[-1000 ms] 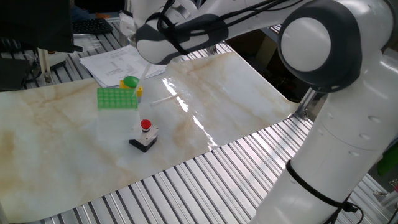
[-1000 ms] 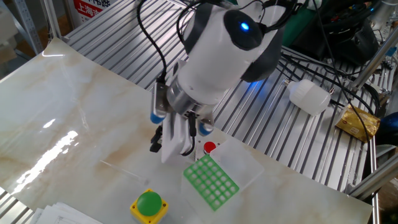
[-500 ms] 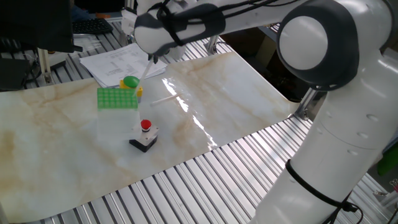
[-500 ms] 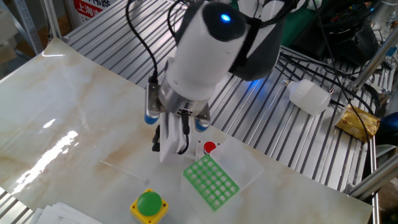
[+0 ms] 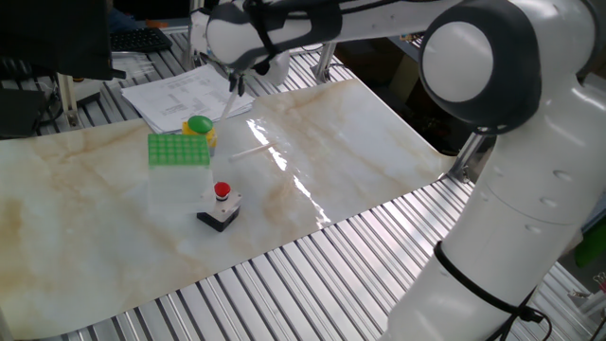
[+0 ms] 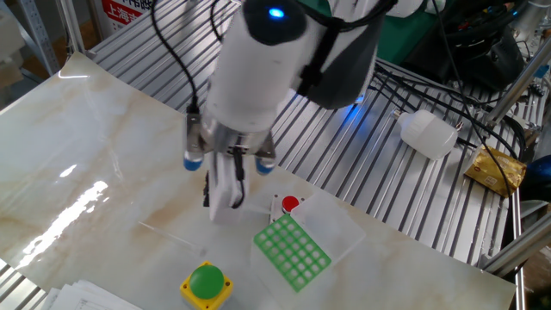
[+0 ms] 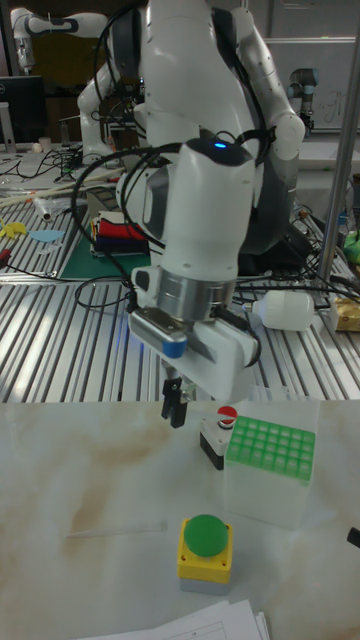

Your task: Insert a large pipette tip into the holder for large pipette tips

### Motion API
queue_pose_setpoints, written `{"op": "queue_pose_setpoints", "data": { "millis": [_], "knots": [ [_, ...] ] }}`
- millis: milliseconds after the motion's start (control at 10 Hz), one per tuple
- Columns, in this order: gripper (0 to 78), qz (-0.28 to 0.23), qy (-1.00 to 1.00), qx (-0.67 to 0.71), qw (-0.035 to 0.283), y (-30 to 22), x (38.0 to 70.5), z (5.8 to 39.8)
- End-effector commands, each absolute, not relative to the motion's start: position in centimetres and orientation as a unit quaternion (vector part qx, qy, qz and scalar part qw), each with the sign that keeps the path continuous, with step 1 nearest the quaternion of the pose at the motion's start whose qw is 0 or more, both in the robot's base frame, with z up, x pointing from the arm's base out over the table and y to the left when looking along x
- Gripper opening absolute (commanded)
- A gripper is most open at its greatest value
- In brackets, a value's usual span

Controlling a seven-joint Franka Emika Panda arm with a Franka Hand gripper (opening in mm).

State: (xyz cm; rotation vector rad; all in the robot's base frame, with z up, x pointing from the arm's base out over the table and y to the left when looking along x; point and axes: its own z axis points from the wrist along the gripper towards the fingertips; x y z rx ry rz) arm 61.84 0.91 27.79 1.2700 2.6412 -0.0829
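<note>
The large pipette tip (image 5: 248, 150) lies flat on the marbled table, a thin translucent cone also seen in the other fixed view (image 6: 168, 233) and in the tall view (image 7: 115, 528). The green holder (image 5: 178, 150) with its grid of holes stands to one side of it (image 6: 291, 251) (image 7: 270, 450). My gripper (image 5: 235, 87) hangs above the table, between the tip and the holder (image 6: 207, 194) (image 7: 176, 410), touching neither. Its dark fingers point down, look close together and hold another thin tip; the gap between them does not show.
A black box with a red button (image 5: 220, 206) sits beside the holder. A green-and-yellow knob (image 7: 206, 545) stands in front of it. Papers (image 5: 180, 95) lie at the table's edge. A white bottle (image 6: 428, 133) rests on the metal slats.
The gripper has drifted slightly away from the holder, towards the side where the tip lies. Tip and holder have not moved.
</note>
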Motion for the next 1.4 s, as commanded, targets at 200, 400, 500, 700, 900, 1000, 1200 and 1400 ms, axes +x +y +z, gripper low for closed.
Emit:
{"op": "queue_pose_setpoints", "data": {
  "millis": [200, 400, 500, 700, 900, 1000, 1200, 1400],
  "knots": [
    [1.1, -0.032, 0.893, 0.431, 0.123, -0.6, 63.0, 27.3],
    [1.1, -0.031, 0.893, 0.432, 0.126, -0.9, 63.2, 27.2],
    [1.1, -0.031, 0.892, 0.432, 0.131, -1.1, 63.4, 27.1],
    [1.1, -0.033, 0.892, 0.428, 0.140, -1.7, 63.8, 26.8],
    [1.1, -0.033, 0.892, 0.428, 0.140, -2.0, 64.3, 26.4],
    [1.1, -0.031, 0.893, 0.428, 0.138, -2.1, 64.5, 26.2],
    [1.1, -0.033, 0.895, 0.422, 0.138, -2.4, 64.8, 26.0],
    [1.1, -0.036, 0.891, 0.429, 0.140, -2.4, 64.7, 26.0]
  ]
}}
